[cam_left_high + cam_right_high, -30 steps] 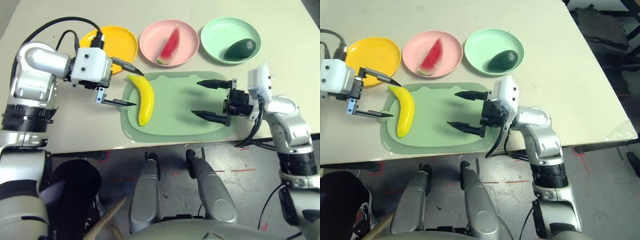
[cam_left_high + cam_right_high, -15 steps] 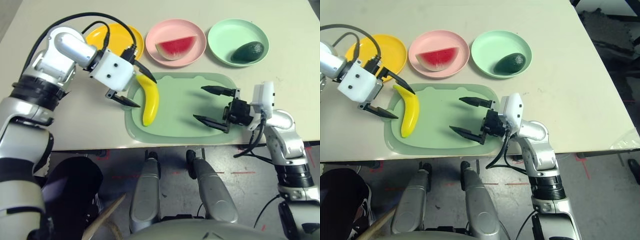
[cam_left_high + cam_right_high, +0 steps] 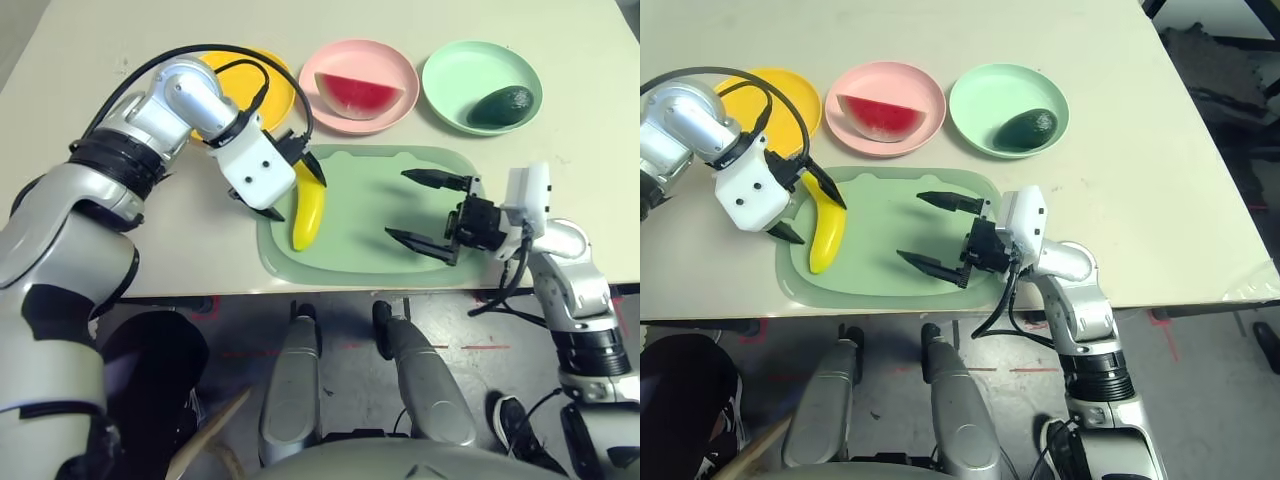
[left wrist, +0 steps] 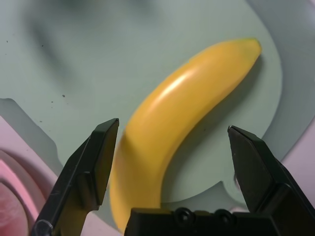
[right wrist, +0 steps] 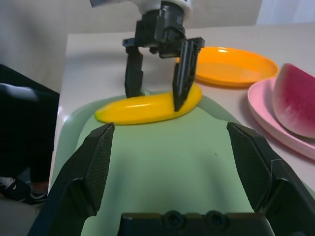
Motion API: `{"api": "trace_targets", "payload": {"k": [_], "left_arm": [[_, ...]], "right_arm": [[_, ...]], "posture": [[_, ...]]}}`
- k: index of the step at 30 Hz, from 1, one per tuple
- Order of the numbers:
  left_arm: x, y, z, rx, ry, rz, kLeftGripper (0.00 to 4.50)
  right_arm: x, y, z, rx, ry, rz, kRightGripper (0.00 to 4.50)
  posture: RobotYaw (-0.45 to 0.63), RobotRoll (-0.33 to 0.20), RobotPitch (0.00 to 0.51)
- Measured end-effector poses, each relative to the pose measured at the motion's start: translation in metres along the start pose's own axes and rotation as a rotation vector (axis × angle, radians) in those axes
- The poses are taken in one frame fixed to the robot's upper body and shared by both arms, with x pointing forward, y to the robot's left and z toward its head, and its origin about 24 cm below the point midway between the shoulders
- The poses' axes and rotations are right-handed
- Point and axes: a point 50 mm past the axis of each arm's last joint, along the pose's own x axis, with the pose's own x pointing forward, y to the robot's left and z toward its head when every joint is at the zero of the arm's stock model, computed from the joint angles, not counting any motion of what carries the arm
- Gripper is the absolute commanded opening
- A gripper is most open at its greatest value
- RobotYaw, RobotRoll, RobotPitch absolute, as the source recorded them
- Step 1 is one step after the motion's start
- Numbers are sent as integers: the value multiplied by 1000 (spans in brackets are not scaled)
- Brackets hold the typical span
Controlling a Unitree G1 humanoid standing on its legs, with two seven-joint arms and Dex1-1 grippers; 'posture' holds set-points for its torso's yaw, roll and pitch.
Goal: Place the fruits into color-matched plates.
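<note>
Head view: my left gripper (image 3: 292, 188) wide open, fingers straddling banana (image 3: 307, 206) on cutting board (image 3: 365, 220); right gripper (image 3: 426, 210) wide open over board, holding nothing. Left wrist: banana between 2 fingers, ungripped. Right wrist: yellow plate (image 5: 231, 64) beyond banana.

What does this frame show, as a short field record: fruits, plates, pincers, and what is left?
banana: on cutting board, unplaced
watermelon wedge: in pink plate
avocado: in mint plate
yellow plate: holds no fruit
left pincer: open, straddling banana
right pincer: open, above board
remaining: banana to yellow plate
</note>
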Motion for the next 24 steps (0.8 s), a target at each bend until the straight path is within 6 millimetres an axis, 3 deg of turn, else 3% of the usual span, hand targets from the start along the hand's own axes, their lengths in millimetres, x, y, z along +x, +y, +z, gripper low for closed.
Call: {"api": "trace_targets", "payload": {"k": [8,19,24], "left_arm": [[3,1,-4,-18,7,1,1655],[-3,1,-7,-71,14,22,1622],[-42,1,-15,-183,91,147,1622]], "right_arm": [[-4,9,-3,2,34,57,4500],[-3,10,-3,3,36,66,4500],[0,10,-1,7,33,27,4500]], "posture": [[-2,0,409],[2,0,427],[22,0,436]]}}
